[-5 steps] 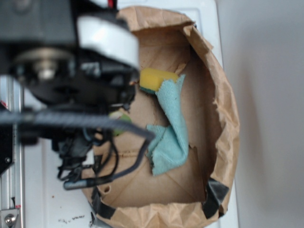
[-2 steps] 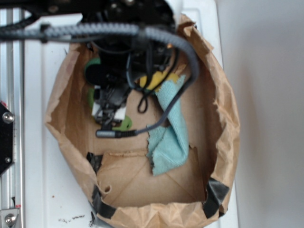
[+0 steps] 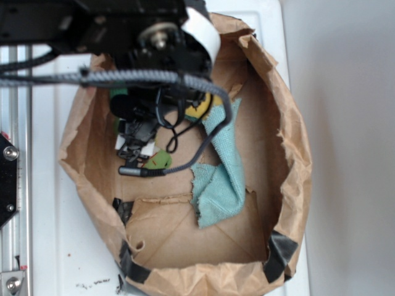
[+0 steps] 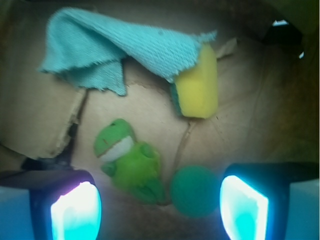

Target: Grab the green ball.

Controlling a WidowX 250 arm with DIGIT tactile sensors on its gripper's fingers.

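Inside the paper bag [image 3: 290,154], going left to right in the wrist view, the plush frog [image 4: 131,162] sat touching the green ball [image 4: 195,191], which lay nearer the right finger, the yellow sponge [image 4: 197,87] and blue cloth [image 4: 115,50] beyond. The risk: closing here could pinch frog and ball together, since both lay between the pads. The gripper [image 4: 160,207] hovered pointing down, jaws wide and empty.

green ball [image 4: 194,191]: plain teal-green
plush toy [image 4: 131,160]: lime green, pale mouth
sponge [image 4: 197,86]: yellow, green edge
cloth [image 4: 120,47]: light blue
paper bag [image 3: 295,154]: brown
fingers [image 4: 76,211]: glowing cyan
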